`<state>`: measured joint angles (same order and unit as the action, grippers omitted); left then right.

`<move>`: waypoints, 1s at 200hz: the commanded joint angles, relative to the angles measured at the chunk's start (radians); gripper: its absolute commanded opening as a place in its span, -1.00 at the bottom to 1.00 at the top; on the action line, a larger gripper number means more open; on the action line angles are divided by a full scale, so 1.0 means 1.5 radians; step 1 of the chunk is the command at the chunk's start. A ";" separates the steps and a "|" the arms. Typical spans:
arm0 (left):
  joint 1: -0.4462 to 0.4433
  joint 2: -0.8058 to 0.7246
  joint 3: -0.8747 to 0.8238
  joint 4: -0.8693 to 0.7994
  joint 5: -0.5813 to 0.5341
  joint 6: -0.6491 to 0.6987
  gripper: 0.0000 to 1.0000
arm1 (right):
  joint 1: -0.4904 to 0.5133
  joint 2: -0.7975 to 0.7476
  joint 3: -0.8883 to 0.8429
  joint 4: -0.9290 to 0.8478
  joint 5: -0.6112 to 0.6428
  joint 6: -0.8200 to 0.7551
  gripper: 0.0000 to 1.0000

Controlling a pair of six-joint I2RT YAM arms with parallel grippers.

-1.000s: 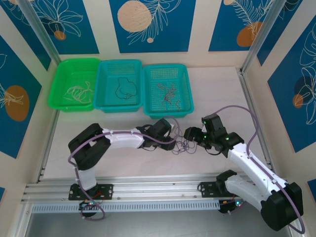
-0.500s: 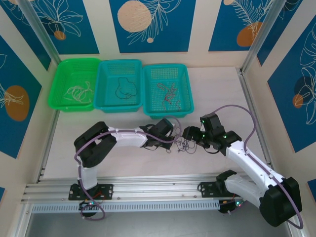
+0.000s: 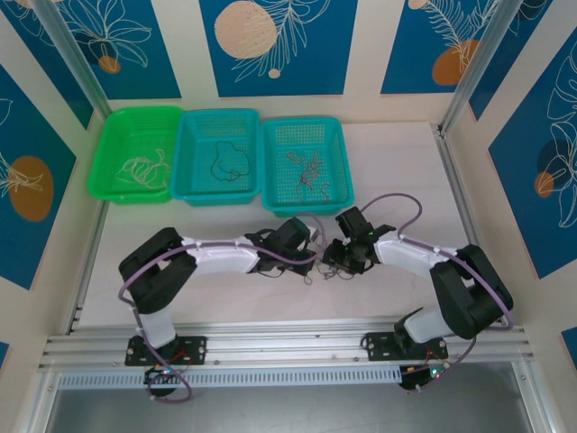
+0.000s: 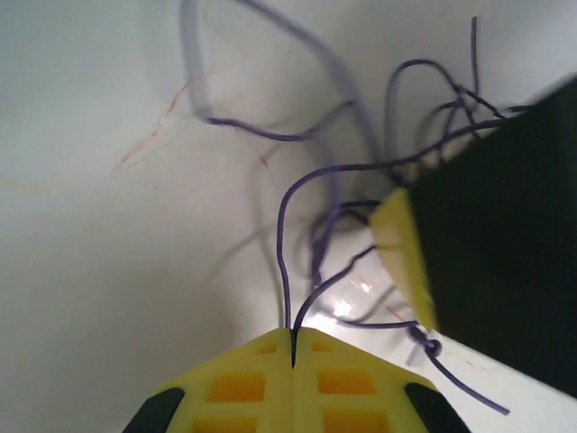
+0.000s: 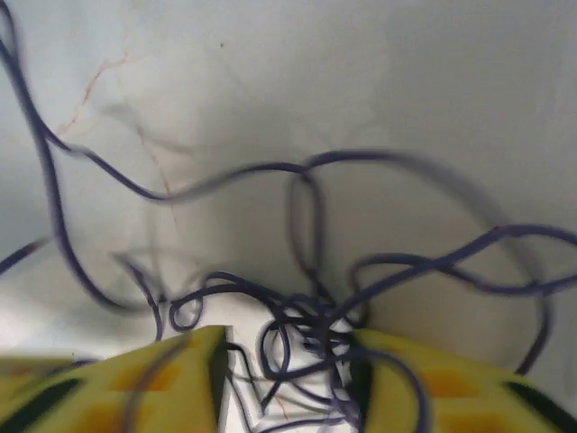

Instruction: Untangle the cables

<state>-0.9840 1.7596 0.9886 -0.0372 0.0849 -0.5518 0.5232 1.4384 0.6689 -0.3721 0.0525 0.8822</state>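
The cables (image 3: 328,268) you are working on lie as a loose tangle of thin purple wire on the table (image 3: 406,162), near its middle, right between your two tools. Your left tool (image 4: 293,336) is pressed together. Two strands of the tangle run straight into the seam between its yellow fingers, so it is pinching the cables. Your right tool (image 5: 288,352) faces it from the other side, just beside it. Its fingers stand apart, and the dense knot (image 5: 311,329) of the tangle sits in the gap between them. Looser loops spread over the table beyond the knot.

At the far edge, well apart from the tangle, three baskets stand side by side. The green basket (image 3: 104,144) holds cream wires (image 3: 144,167), the middle basket (image 3: 185,153) a black wire (image 3: 225,162), and the right basket (image 3: 269,171) reddish-brown wires (image 3: 306,171).
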 commanded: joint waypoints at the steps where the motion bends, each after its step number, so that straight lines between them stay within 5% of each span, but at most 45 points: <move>1: 0.003 -0.060 -0.019 -0.007 -0.016 -0.008 -1.00 | 0.007 0.024 -0.003 0.040 0.033 0.030 -0.80; 9: 0.008 -0.082 -0.029 -0.015 -0.025 -0.007 -1.00 | 0.004 0.020 -0.005 0.038 0.044 0.033 -1.00; 113: 0.218 -0.427 -0.208 -0.126 -0.022 -0.002 -1.00 | -0.062 -0.055 -0.028 -0.009 0.109 0.023 -1.00; 200: 0.397 -0.614 -0.180 -0.328 -0.046 0.061 -1.00 | -0.168 -0.146 -0.064 -0.048 0.112 0.031 -1.00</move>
<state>-0.4488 0.8768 0.6769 -0.4103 0.0296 -0.5056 0.3214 1.2778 0.6022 -0.3962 0.2028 0.9096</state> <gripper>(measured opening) 0.042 0.055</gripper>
